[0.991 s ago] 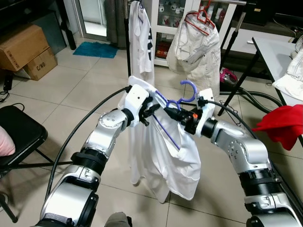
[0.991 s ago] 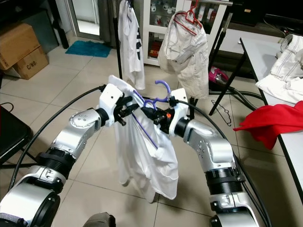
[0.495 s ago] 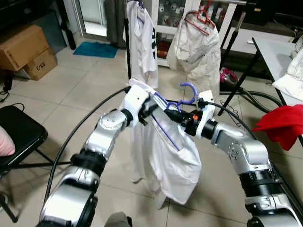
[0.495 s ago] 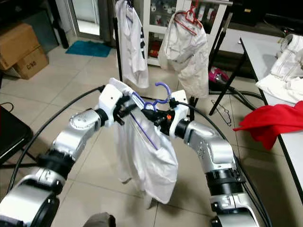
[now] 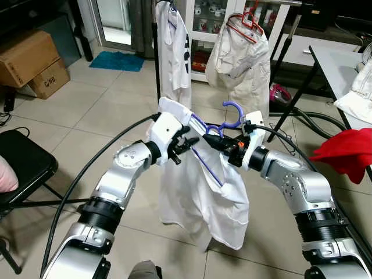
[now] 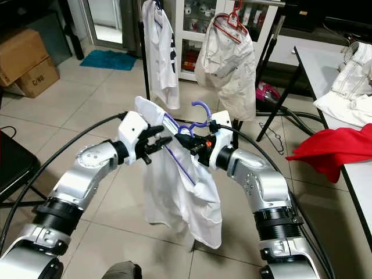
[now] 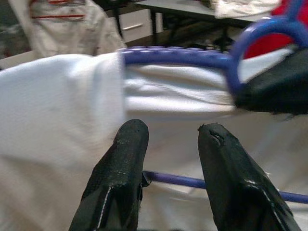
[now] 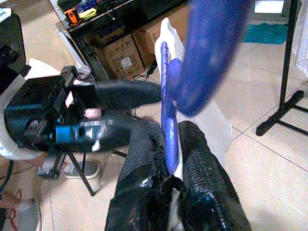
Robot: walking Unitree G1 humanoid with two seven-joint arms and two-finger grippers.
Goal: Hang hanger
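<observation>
Left gripper was off the hanger, fingers spread just beside its bar. Right gripper pinched the hanger below the hook, white shirt draped under both.

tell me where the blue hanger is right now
The blue hanger, a white shirt draped on it, is mid-air ahead, clamped in the right gripper; the open left gripper is beside it.

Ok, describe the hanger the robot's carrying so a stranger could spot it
Look between the two silver arms, in front of the clothes rack. The blue hanger sits inside a white shirt, pinched by the right claw. The rack's other visible hangers are red and blue.
</observation>
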